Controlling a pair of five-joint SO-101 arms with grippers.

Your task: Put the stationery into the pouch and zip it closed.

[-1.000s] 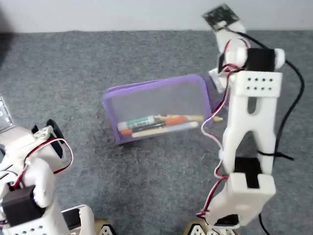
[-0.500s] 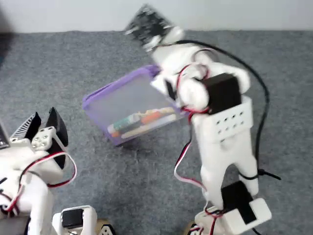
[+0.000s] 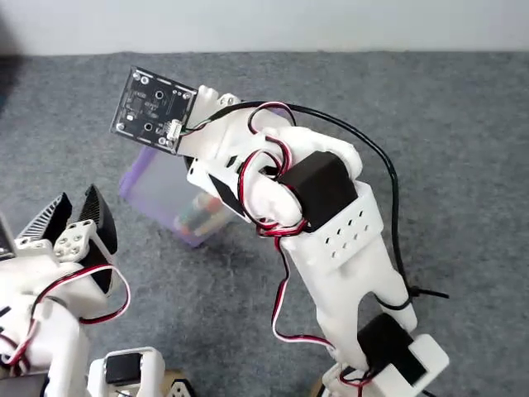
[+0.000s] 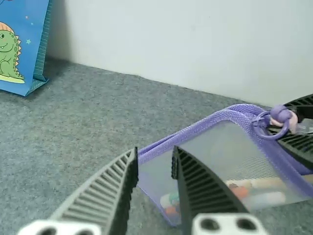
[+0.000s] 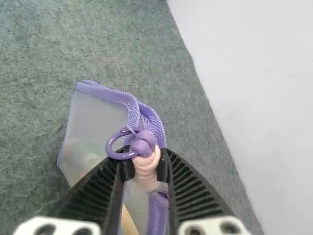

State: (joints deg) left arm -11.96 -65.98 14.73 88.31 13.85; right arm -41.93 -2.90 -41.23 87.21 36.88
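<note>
Pens (image 4: 254, 186) lie inside purple pouch (image 4: 215, 147), right jaws pinching its zipper pull (image 5: 143, 148), left jaws slightly parted, empty.

Counter (image 3: 463, 124): grey carpet-like surface. White wall (image 4: 195, 39) behind it. Blue bag (image 4: 22, 44) with green dinosaur print stands on the counter, against the wall.

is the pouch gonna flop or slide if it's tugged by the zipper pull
Probably floppy: the pouch is thin see-through film and fabric. Likely light, so it should swing in the air; loose pens may shift inside.
</note>
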